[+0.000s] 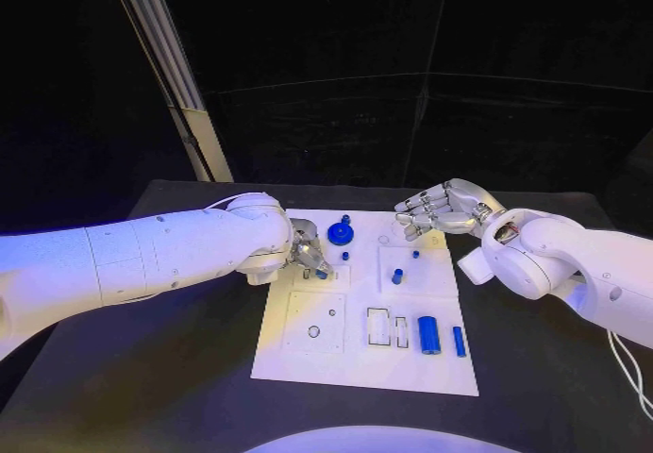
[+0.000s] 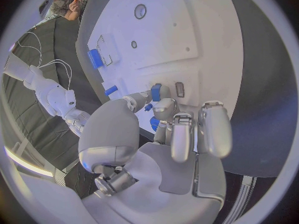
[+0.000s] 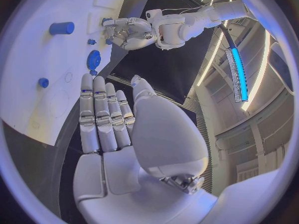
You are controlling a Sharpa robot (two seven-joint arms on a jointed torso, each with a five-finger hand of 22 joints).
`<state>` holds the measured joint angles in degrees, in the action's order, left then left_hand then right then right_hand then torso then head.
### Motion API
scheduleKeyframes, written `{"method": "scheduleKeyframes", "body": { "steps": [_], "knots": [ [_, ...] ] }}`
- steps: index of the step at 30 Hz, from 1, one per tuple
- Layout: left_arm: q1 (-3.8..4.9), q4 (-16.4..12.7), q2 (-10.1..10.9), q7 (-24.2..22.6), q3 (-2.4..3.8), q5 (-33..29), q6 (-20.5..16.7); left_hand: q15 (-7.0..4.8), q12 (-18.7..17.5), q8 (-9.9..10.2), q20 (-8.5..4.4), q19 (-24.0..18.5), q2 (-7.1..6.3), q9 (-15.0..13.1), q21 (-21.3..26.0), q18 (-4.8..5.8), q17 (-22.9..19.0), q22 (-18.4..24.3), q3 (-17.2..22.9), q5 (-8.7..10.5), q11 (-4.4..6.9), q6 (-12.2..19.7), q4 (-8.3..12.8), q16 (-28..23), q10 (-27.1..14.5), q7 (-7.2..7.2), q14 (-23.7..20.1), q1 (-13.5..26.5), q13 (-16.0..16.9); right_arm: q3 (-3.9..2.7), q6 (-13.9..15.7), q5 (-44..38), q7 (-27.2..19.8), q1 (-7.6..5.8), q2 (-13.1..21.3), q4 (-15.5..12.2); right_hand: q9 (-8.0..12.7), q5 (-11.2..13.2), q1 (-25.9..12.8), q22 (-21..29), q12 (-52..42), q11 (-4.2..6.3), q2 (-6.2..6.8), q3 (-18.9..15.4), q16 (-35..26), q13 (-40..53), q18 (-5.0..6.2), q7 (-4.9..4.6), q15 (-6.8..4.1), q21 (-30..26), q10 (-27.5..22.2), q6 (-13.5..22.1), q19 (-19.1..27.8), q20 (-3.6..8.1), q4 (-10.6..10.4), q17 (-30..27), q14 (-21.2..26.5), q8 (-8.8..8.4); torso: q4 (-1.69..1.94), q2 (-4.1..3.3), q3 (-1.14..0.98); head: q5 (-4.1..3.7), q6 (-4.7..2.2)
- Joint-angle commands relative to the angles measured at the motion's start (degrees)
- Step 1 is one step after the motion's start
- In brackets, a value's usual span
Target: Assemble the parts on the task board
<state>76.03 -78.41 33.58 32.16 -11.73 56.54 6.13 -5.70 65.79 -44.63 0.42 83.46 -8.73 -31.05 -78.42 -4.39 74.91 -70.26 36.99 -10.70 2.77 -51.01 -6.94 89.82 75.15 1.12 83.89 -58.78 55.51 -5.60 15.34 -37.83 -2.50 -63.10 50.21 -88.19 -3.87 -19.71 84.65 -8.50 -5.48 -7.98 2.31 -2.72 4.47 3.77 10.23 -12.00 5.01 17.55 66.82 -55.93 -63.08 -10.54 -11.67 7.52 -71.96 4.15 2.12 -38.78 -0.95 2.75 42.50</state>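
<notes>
Task board [image 1: 365, 363], a white plate, lies on the black table [image 1: 163, 377] between my two arms, with blue parts spread over it. My left hand [image 1: 302, 253] is down on the board's far-left area; in the left wrist view its fingertips [image 2: 163, 106] pinch a small blue part [image 2: 156, 91] just beside a grey rectangular slot [image 2: 179, 89], so I read this hand as grasping that part. My right hand [image 1: 443, 211] hovers at the board's far right corner with fingers straight and together, released, holding nothing.

Judged step: seating the pinched part in a recess under the left fingertips. To do it well I would keep the part square to the recess, lower it slowly, and loosen the pinch only once it sits flush; which recess it belongs to I cannot tell.

Beyond the left fingertips stands a blue gear [image 1: 341, 232], with a small blue peg [image 1: 344, 255] close by. Between the hands stands a short blue cylinder [image 1: 397, 276]. Further along the board from the left hand lie two long blue cylinders [image 1: 428, 334] beside open rectangular frames [image 1: 378, 326]. The gear and peg crowd the left fingers; a wide wrist turn might knock them.
</notes>
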Motion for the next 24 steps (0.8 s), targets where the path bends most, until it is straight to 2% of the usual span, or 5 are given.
{"method": "scheduleKeyframes", "body": {
  "steps": [1, 14, 24],
  "knots": [
    [-0.01, 0.0, -0.3, 0.4, -0.01, -0.5, 1.2, -0.38, 0.3, 0.3, -0.14, 0.4, -0.04, 0.1, -0.4, 0.51, 15.1, -0.1, -0.6, -0.27, 0.05, -0.5, -0.1, 0.2, 0.5, -0.01, 6.1, 0.7, 0.2, -0.03, -0.5, 0.2, -0.4, -0.1, -0.1, -0.1, 0.0, -0.5, -0.4, 0.1, -0.1, -0.16, -0.27, -0.1, -0.1, 0.0, 0.22, -0.08, -0.01, -0.4, -0.4, 0.5, -0.3, -0.22, 0.3, -0.1, 0.6, -0.04, 0.03, -0.01, 0.01, 0.0, 0.07],
    [0.0, 0.6, -0.9, 0.8, -0.01, -0.5, 1.2, -0.5, 0.7, 0.5, -0.26, 0.6, 0.29, 0.3, -0.8, 0.64, 15.1, -0.8, -1.6, -0.32, 0.19, -1.1, -1.2, 0.2, 0.9, -0.16, 6.1, 2.1, 0.6, -0.03, -0.9, 0.2, -0.6, -0.1, -0.4, 0.0, 0.0, -0.8, -0.4, 0.2, -0.2, -0.18, -0.26, 0.0, -0.1, 0.0, 0.22, -0.1, 0.01, -0.5, -0.6, 0.6, -0.3, -0.23, 0.3, -0.2, 0.7, -0.06, 0.05, 0.01, 0.02, -0.05, 0.19],
    [0.0, 1.4, -1.4, 0.9, -0.01, -0.5, 1.8, -0.52, 1.4, 0.6, -0.3, 1.0, -0.27, 0.5, -1.4, 0.86, 15.1, -2.0, -4.9, -0.19, 0.24, -2.1, -3.7, 0.2, 1.5, -0.26, 6.1, 5.1, 1.4, -0.03, -0.9, 0.2, -0.7, -0.1, -0.4, 0.0, 0.0, -0.8, -0.8, 0.3, -0.3, -0.28, -0.19, -0.2, -0.1, 0.0, 0.18, -0.19, 0.1, -0.8, -0.7, 0.7, -0.3, -0.29, 0.2, -0.3, 0.9, -0.09, 0.02, 0.01, 0.03, -0.18, 0.3]
  ]
}}
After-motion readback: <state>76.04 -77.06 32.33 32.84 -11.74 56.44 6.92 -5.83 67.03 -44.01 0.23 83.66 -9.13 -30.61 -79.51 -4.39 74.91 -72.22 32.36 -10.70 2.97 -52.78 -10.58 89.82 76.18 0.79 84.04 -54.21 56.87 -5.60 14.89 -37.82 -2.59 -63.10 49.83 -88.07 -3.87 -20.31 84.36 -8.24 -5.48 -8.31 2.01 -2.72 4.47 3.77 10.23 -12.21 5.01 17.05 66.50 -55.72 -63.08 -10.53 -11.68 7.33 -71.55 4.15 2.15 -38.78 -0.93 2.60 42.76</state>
